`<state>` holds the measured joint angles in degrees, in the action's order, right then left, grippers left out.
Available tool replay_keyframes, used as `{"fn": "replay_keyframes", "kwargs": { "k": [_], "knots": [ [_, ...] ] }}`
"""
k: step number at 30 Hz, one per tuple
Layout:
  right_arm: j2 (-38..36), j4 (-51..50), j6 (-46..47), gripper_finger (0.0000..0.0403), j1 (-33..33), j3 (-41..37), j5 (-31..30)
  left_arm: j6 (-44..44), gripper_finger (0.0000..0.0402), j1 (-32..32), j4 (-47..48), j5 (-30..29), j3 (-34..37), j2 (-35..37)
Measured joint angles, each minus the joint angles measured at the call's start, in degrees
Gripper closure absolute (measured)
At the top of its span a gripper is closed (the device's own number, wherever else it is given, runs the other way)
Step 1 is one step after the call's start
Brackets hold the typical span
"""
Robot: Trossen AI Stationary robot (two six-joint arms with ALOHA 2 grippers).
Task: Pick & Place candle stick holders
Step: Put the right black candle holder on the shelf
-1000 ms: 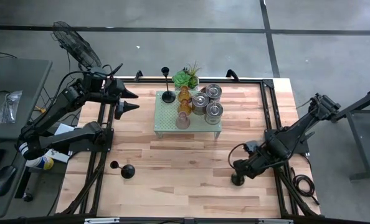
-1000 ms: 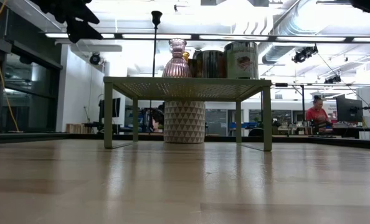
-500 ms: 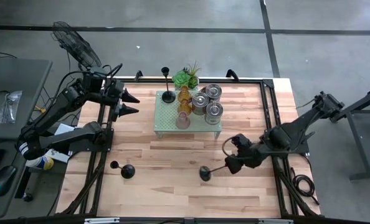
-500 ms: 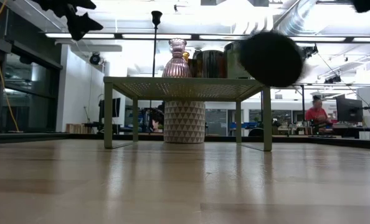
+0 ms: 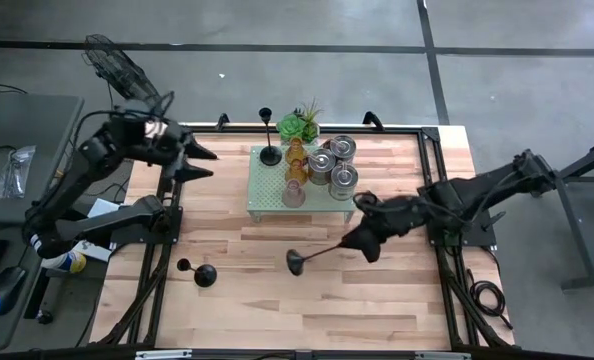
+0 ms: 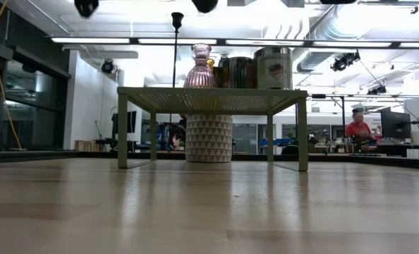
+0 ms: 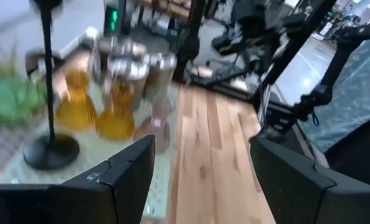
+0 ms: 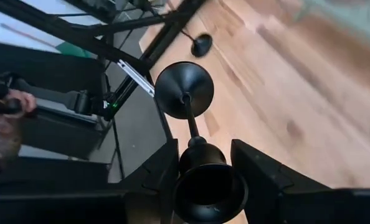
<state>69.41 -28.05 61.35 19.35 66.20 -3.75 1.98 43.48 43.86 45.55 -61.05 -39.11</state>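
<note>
My right gripper [image 5: 362, 238] is over the table's middle, shut on a black candle stick holder [image 5: 317, 252] that lies almost level, its round base [image 5: 297, 263] toward the table's left. My left gripper [image 5: 202, 162] is open and empty above the far left rail; in its wrist view [image 7: 200, 155] it looks at the stand. The pale green perforated stand [image 5: 267, 195] holds an upright black holder [image 5: 268, 150], amber glass ones [image 5: 295, 162], a pinkish glass one [image 5: 293, 194] and silvery cylinders [image 5: 342, 180]. Another black holder [image 5: 199, 273] lies on the table near the left. My right gripper pinches the black holder's cup end [image 8: 205, 177] between its two fingers [image 8: 163, 171]. The thin stem [image 8: 190, 121] and round base [image 8: 184, 90] stick straight out ahead of the fingers, along them. The holder is nearly level and lifted clear of the table.
A green spiky potted plant [image 5: 299, 125] stands behind the stand. Black frame rails [image 5: 162, 250] run along the table's left and right sides. Bare wood lies near of the stand. A person's hand [image 8: 10, 102] shows beyond the table's near edge; another person [image 6: 357, 127] is far behind.
My right gripper has carried the black holder from near the table's right edge toward the left and slightly toward the far edge, tipping it from upright to nearly level as it rose. My left gripper has risen, going out of the top of the low view.
</note>
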Motion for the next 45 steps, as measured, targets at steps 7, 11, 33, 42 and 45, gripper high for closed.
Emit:
{"fn": "replay_keyframes", "kwargs": {
  "k": [7, 11, 33, 42, 45],
  "knots": [
    [0.0, 0.0, -14.3, 0.0281, -6.4, 3.8, 3.2, 0.0, 0.0142, 0.0, 0.1, -5.8, -10.7, -0.2],
    [0.0, 0.1, -22.0, 0.0281, -9.4, 6.4, 4.1, 0.6, 0.0142, 0.0, 1.2, -9.0, -16.8, -1.4],
    [1.2, 8.5, -49.6, 0.0281, -18.1, 11.3, 0.7, 2.2, 0.0142, -13.2, 1.7, -13.5, -34.5, -21.4],
    [1.4, 8.5, -51.9, 0.0281, -19.6, 11.3, 0.5, -7.1, 0.0142, -36.3, 4.3, -41.2, -39.8, -33.2],
    [1.4, 8.5, -52.4, 0.0281, -19.6, 11.3, 0.4, -8.2, 0.0142, -41.8, 4.0, -50.5, -41.2, -37.7]
  ]
}}
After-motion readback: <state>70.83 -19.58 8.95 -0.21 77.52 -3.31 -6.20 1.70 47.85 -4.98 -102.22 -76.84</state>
